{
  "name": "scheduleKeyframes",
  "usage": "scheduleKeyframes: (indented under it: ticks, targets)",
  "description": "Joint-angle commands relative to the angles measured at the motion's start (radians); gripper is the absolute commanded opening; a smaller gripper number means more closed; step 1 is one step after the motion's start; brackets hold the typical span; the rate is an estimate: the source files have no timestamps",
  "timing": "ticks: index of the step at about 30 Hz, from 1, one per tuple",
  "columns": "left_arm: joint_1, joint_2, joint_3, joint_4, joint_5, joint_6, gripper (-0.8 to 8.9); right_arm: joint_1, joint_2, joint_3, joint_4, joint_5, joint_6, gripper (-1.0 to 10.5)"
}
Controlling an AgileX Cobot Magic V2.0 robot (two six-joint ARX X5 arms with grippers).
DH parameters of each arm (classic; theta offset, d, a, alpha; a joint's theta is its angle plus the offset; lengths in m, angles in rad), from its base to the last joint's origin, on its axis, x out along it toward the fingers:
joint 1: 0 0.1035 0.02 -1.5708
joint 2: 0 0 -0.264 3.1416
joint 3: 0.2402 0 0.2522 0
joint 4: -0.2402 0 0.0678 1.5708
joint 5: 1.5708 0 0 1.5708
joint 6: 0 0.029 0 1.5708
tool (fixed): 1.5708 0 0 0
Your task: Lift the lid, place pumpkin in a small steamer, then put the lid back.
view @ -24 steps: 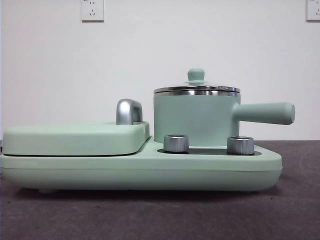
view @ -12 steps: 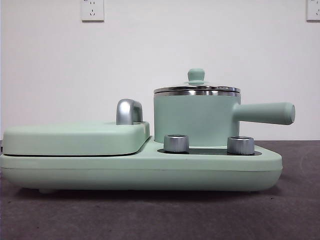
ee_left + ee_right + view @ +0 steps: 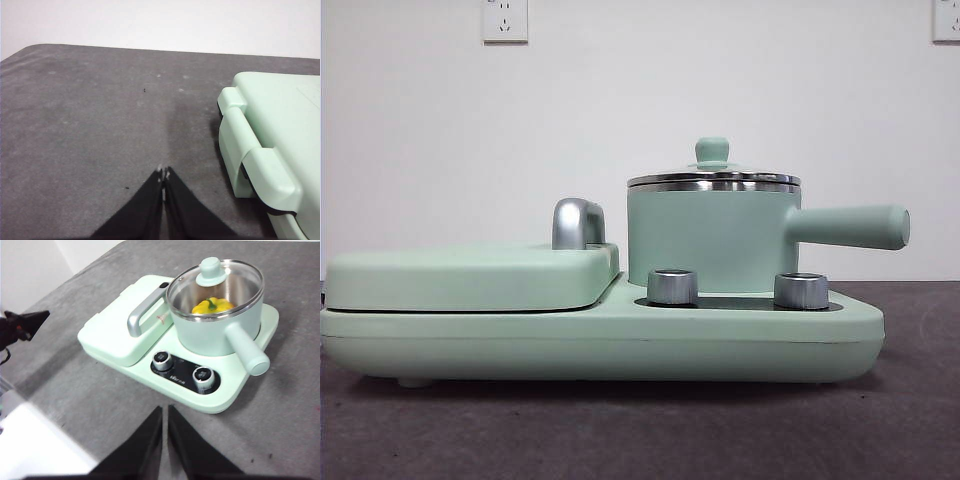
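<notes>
Your right claw (image 3: 164,412) hangs clenched and empty above the grey worktop (image 3: 280,410), well back from the cooker base (image 3: 220,395) ahead of it. On that base stands the small steamer (image 3: 212,335), the lid (image 3: 216,282) seated on its rim, the pumpkin (image 3: 212,305) visible inside through the glass. Your left claw (image 3: 163,172) is clenched too, holding nothing, just beside the griddle cover (image 3: 280,130).

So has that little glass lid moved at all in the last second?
No. The lid sits on the small steamer exactly as before, its knob still lined up the same way between the wall sockets.
</notes>
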Motion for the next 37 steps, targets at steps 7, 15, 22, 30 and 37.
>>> scheduleKeyframes:
  ticks: [7,15,22,30,37]
  targets:
    - [0.001,-0.002,-0.019,-0.006,0.002,-0.008,0.07,-0.260,-0.052,-0.166,0.255,0.001,-0.005,0.1]
    - [0.001,-0.002,-0.019,-0.006,0.002,-0.008,0.07,-0.550,-0.143,-0.575,0.747,0.029,-0.024,0.1]
    - [0.001,-0.002,-0.019,-0.006,0.002,-0.008,0.07,-0.649,-0.200,-0.766,0.871,0.029,-0.021,0.1]
    - [0.001,-0.002,-0.019,-0.006,0.002,-0.008,0.07,-0.651,-0.229,-0.813,0.854,0.035,-0.144,0.1]
    - [0.001,-0.002,-0.019,-0.006,0.002,-0.008,0.07,-0.650,-0.229,-0.813,0.816,0.038,-0.223,0.1]
